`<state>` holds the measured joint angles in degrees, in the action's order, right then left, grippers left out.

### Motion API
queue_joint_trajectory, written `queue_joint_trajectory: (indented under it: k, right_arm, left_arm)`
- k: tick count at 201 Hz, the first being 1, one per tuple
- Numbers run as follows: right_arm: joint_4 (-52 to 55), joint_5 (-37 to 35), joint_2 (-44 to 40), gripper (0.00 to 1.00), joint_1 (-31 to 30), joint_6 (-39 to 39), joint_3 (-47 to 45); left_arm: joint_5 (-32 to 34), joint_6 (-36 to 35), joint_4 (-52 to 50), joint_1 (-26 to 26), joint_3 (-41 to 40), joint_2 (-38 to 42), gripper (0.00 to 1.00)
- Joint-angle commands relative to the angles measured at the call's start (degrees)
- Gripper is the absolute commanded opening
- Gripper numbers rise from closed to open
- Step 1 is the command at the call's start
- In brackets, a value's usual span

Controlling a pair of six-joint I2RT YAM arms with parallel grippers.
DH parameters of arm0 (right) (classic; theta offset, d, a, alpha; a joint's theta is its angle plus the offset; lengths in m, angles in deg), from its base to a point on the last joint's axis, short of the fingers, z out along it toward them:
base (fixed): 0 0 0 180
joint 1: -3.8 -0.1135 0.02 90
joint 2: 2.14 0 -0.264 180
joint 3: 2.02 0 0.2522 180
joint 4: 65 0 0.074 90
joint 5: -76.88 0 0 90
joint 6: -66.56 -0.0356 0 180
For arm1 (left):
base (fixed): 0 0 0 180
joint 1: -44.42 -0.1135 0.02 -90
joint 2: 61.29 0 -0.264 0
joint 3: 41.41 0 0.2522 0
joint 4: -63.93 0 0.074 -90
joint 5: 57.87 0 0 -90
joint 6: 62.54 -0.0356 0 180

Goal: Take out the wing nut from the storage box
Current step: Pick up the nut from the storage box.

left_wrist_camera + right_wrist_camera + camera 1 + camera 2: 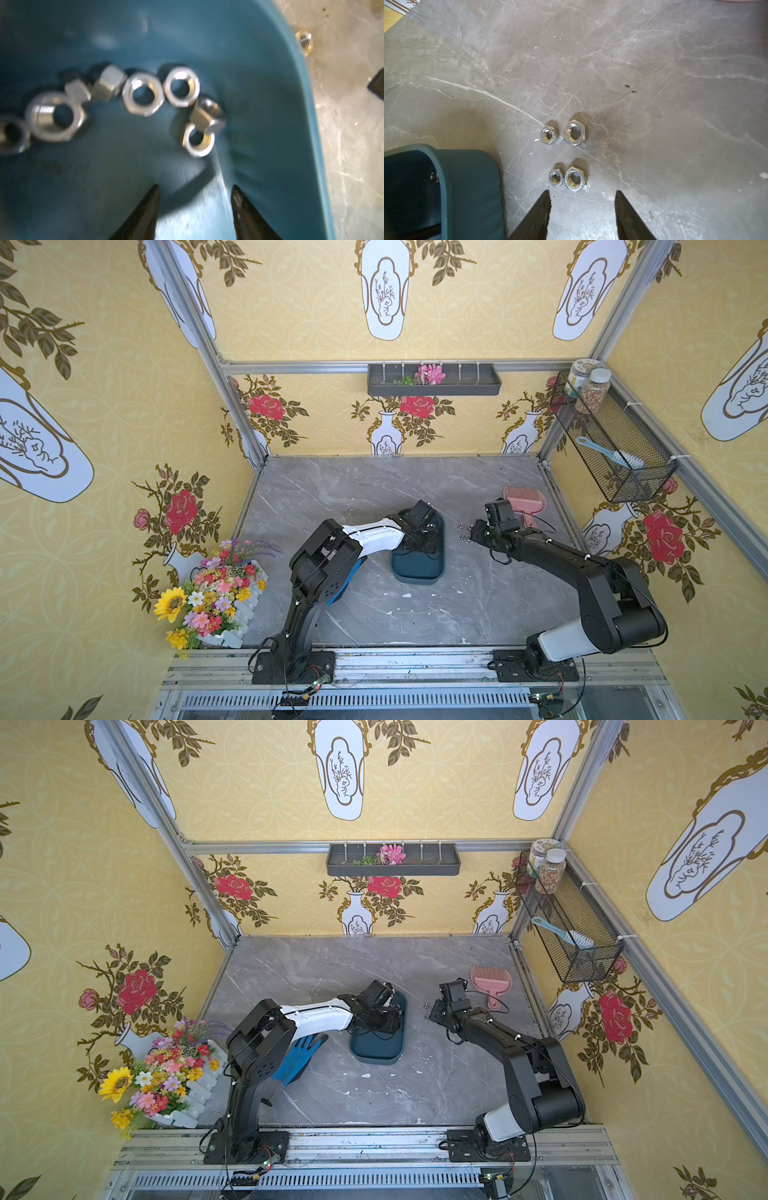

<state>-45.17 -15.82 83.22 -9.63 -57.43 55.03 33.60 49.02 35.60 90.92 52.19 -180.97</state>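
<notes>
**Bimanual cell, seen from above and from both wrists.** The storage box [417, 568], a shallow teal tray, lies near the centre of the grey marbled worktop [365, 489], with its long side running from 12 to 6 o'clock.

The left arm reaches in from 7 o'clock and covers the 12 o'clock half of the box in both top views. The left claw [195, 186] hangs over the box floor with its two fingers apart and nothing between them. The left wrist view shows a loose arc of silvery nuts [143, 96] resting on the box floor, some flat and some on edge. That picture is blurred, so whether a wing nut lies among them cannot be told.

The right arm reaches in from 5 o'clock. The right claw [581, 192] stands over bare worktop at 3 o'clock of the box, with its fingers also apart and empty. Near its tips four hex nuts [574, 178] sit flat on the worktop in two pairs, each pair a small nut beside a larger one. All four lie outside the box wall.

A pink slotted scoop [524, 502] lies at 2 o'clock on the worktop, near the right arm's wrist. A blue glove [297, 1058] lies at 8 o'clock of the box, partly under the left arm. A bunch of artificial flowers [208, 597] fills the 8 o'clock corner.
</notes>
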Motion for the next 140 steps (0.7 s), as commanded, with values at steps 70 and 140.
queue_joint_trajectory:
  k: [70, 140]
  right_arm:
    - [-2.2, 0.4, 0.1, 0.51, 0.5, -0.1, -0.6]
    - [-2.5, 0.1, -0.4, 0.51, 0.7, -0.3, -1.1]
  left_arm:
    - [8.3, -1.1, -7.6, 1.1, 4.5, -5.9, 0.5]
    - [8.7, -0.5, -8.8, 1.1, 5.0, -6.2, 0.35]
